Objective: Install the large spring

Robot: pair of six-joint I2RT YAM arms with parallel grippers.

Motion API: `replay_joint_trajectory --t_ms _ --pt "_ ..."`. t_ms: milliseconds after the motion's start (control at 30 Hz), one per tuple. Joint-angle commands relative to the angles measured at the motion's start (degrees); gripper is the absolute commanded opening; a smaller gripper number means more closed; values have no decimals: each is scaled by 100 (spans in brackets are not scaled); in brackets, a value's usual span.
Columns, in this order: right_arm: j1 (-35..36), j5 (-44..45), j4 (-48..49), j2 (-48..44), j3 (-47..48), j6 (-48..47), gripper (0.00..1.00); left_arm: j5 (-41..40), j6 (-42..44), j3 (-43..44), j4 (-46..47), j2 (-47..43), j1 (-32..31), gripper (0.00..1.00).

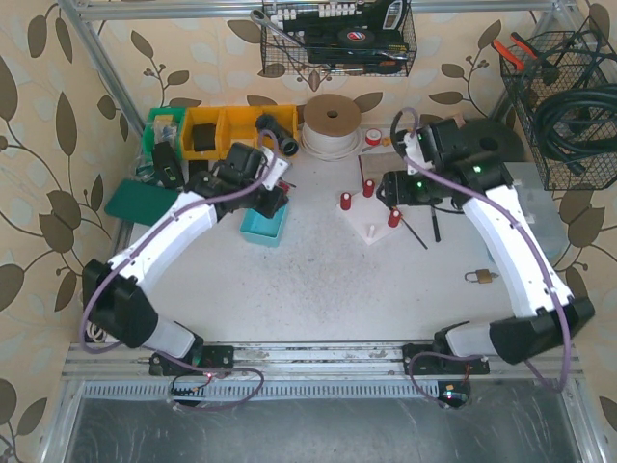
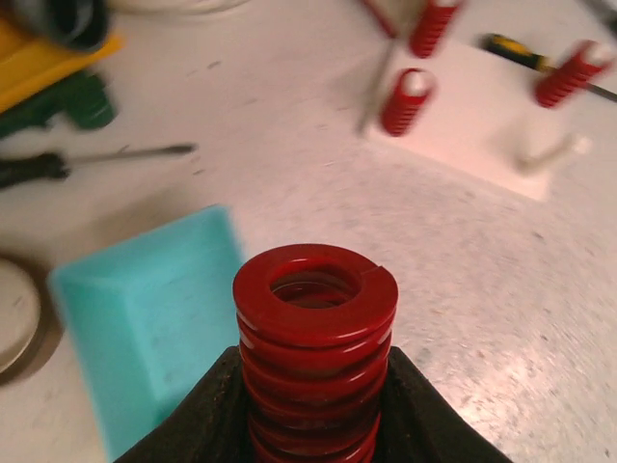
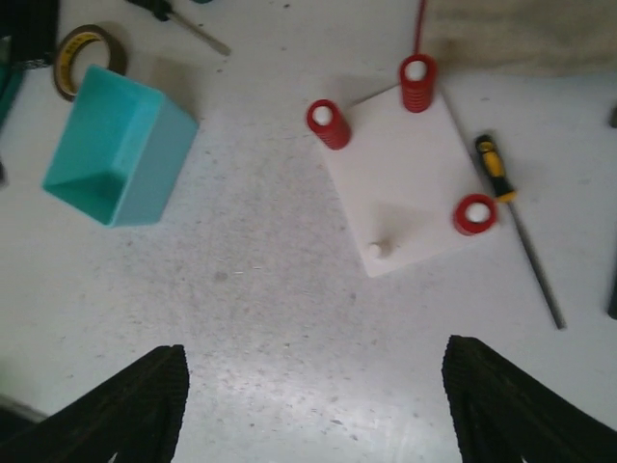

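Note:
My left gripper (image 2: 315, 405) is shut on a large red spring (image 2: 315, 338), held upright over the near edge of a teal bin (image 2: 145, 318). In the top view the left gripper (image 1: 273, 200) hangs above that teal bin (image 1: 263, 228). A white peg board (image 1: 376, 220) lies at mid table with three red springs on pegs (image 1: 346, 201) and one bare white peg (image 3: 378, 249). The board also shows in the right wrist view (image 3: 405, 183). My right gripper (image 3: 313, 410) is open and empty, high above the table near the board (image 1: 393, 188).
A yellow-handled screwdriver (image 3: 501, 178) lies right of the board. A tape roll (image 3: 85, 53) and a black screwdriver (image 2: 58, 166) lie near the teal bin. Yellow and green bins (image 1: 217, 130), a large cable spool (image 1: 332, 123) and a padlock (image 1: 482, 277) sit around.

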Motion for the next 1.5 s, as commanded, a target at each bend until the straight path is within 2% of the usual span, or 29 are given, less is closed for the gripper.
replay_joint_trajectory --t_ms 0,267,367,500,700,1167,1333,1467 --pt "-251 -1585 144 581 418 261 69 568 1115 -569 1325 -625 -488 1" --pt "-248 -3357 683 1271 672 737 49 955 1592 -676 2035 -474 -1023 1" --pt "-227 -3643 928 1279 591 891 47 1019 1651 -591 2178 -294 -1175 1" --pt "-134 -3980 942 1444 661 949 49 1112 1773 -447 2192 -94 -1344 1" --pt "77 -3971 677 1756 926 794 53 1224 1803 -343 2311 -20 -1489 0" --pt "327 -3667 -257 2309 1208 281 52 1212 1780 -200 2517 -14 -1553 0" --pt "287 -2978 -412 2235 1492 250 61 1165 1795 -244 2494 -12 -1553 0" --pt "285 -3161 -213 2176 1302 381 63 1168 1810 -240 2468 -14 -1554 0"
